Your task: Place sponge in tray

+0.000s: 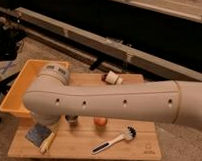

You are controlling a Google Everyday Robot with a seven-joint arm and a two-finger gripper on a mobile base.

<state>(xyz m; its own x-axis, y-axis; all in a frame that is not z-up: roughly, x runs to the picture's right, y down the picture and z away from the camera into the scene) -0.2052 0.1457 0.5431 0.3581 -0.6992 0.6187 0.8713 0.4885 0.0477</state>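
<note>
Behind your wooden desk (77, 144) stands a dark wall (146, 21) crossed by a long pale rail (120, 45). The white arm (123, 103) reaches in from the right and covers the middle of the desk, its elbow over the left end. The yellow-orange tray (11, 94) sits far left. The sponge (37, 134) is at the near left, outside the tray, its upper edge tucked under the elbow and a yellow item (48, 142) on the desk below it. The gripper is hidden behind that elbow. Its fingers are closed, but you cannot tell whether they grip the sponge. With a shallow hold, the sponge could drop short of the tray or catch its near rim. The arm blocks much of the tray's inside.
</note>
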